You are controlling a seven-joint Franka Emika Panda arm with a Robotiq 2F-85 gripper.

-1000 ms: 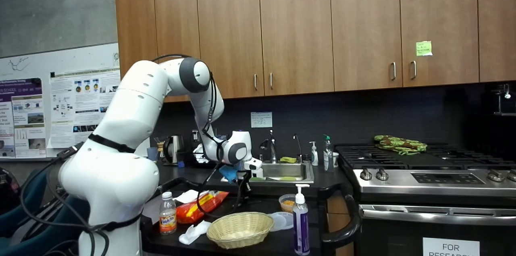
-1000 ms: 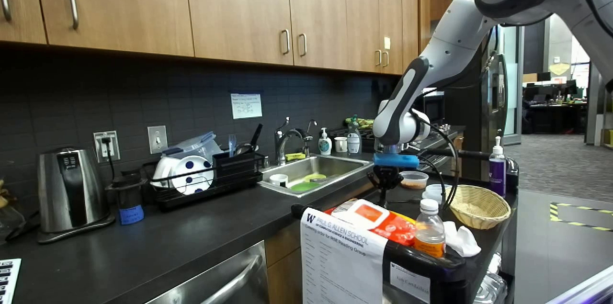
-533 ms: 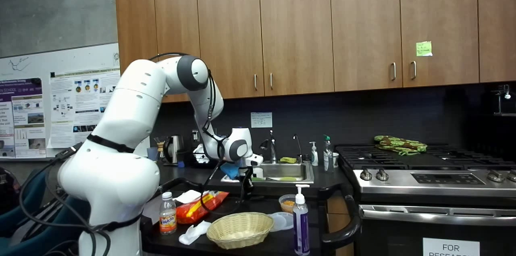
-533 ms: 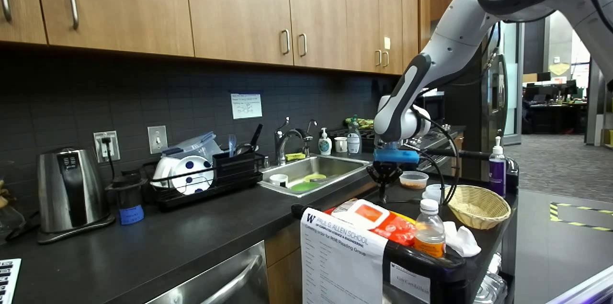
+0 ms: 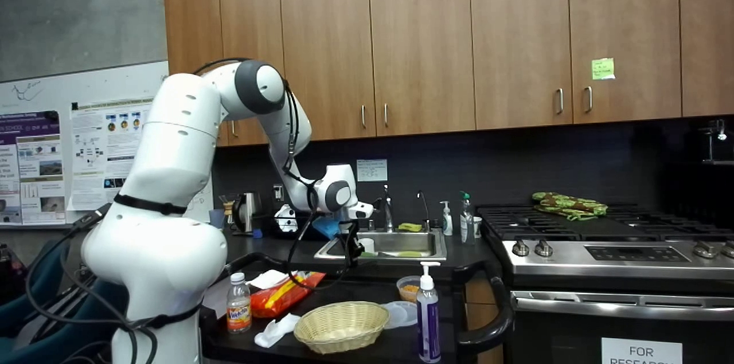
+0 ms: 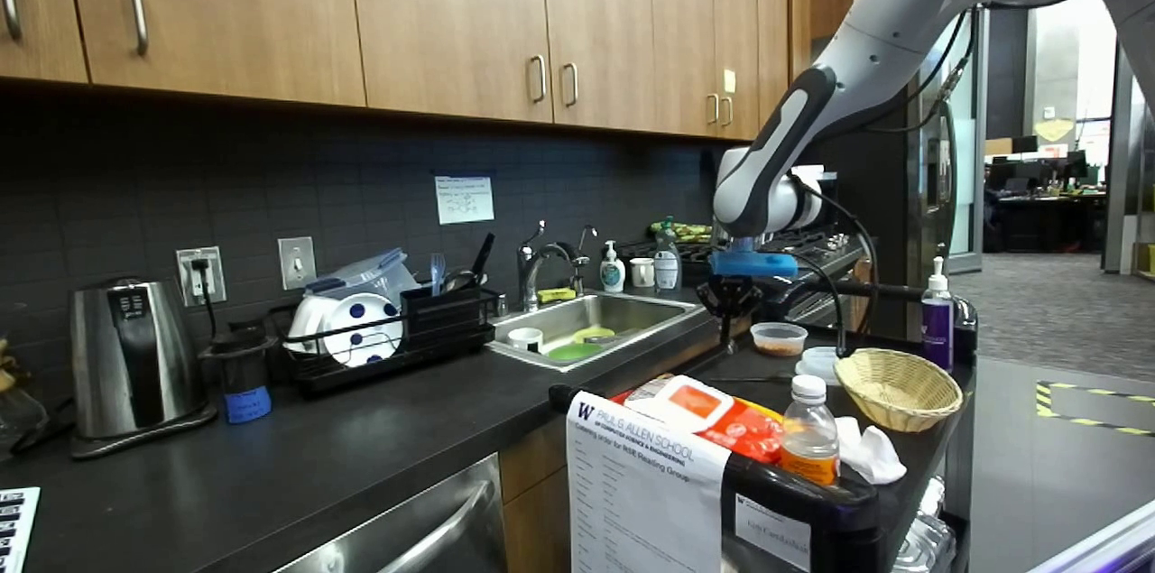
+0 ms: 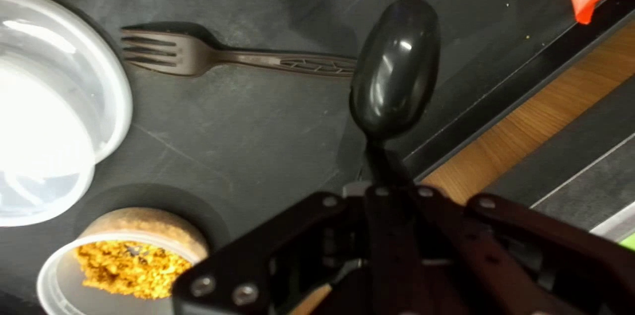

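Wrist view, spoon [image 7: 395,69]: black, jutting bowl-first from the hand [image 7: 402,191], held above the desk [image 7: 273,146], hiding the handle end of the fork [image 7: 233,57] beneath it.
Tub [image 7: 156,221]: clear-walled, part-filled with orange crumbs [image 7: 131,270], near the spoon yet apart from it.
Plasticware [image 7: 121,106]: clear, round-rimmed, overlapping, also apart from the spoon.
Basket [image 5: 341,344]: woven, in both exterior views farther from the spoon than the tub.
Hand: drawn together, pinching the spoon's handle a little behind its bowl.

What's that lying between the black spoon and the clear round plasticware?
In the wrist view, a brownish fork lies between them, stretching from near the clear plasticware toward the black spoon.
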